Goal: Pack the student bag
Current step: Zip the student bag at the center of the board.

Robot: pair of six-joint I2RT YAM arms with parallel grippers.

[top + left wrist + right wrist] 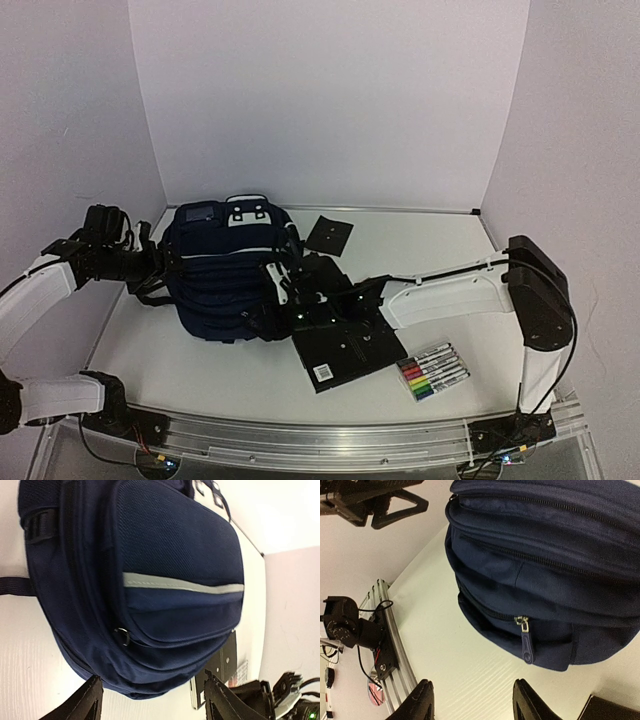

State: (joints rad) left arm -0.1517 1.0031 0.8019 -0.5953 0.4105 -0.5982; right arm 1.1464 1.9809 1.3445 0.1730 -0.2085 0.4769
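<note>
Bag (pixel 225 270) lying zipped, I'm judging; markers (pixel 433 372), folder (pixel 350 360) waiting outside. Left fingers (pixel 87 702), right fingers (pixel 422 700) hanging released.

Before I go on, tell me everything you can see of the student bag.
The student bag is a navy-blue fabric backpack lying on the white table, left of centre, its top toward the back wall. A pale reflective stripe crosses its front pocket; black straps sit at its sides. The zips in view look closed, one puller hanging. A flat black folder lies beside its near right corner. The left gripper and right gripper, jaws open, sit close beside it.
</note>
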